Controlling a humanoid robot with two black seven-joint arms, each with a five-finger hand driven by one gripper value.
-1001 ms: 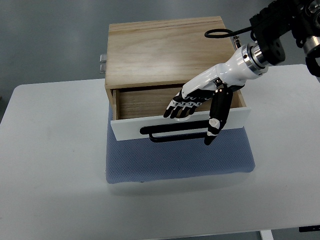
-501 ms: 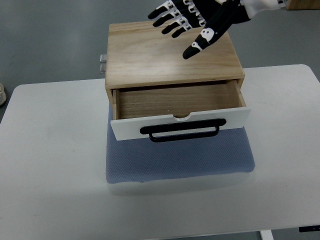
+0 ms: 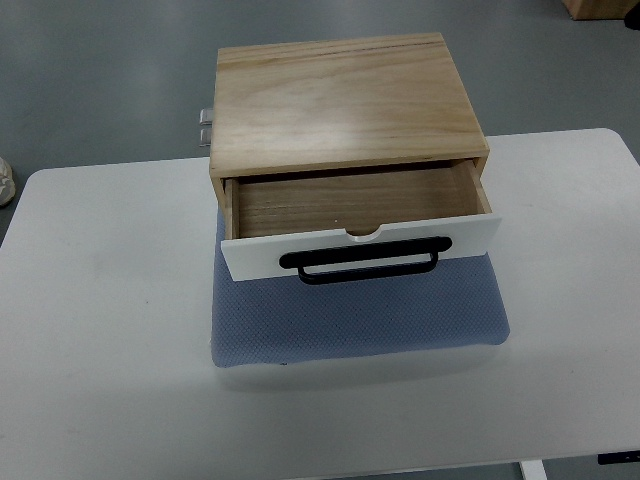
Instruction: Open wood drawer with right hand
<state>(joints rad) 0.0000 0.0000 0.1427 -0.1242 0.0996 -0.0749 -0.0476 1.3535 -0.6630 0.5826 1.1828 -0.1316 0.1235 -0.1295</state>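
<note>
A wooden drawer box (image 3: pixel 340 100) stands on a blue mat (image 3: pixel 360 315) on the white table (image 3: pixel 100 330). Its drawer (image 3: pixel 350 205) is pulled partway out toward me and looks empty inside. The drawer has a white front panel (image 3: pixel 250 258) with a black handle (image 3: pixel 360 262). Neither of my hands shows in the top view.
Grey floor lies beyond the table's far edge. A small metal fitting (image 3: pixel 205 127) sticks out at the box's back left. A bit of a pale object (image 3: pixel 5 180) shows at the left edge and a wooden corner (image 3: pixel 600 8) at the top right.
My right hand was at the drawer front, lifted up over the box top, and has now left the view. The drawer stays pulled out.
</note>
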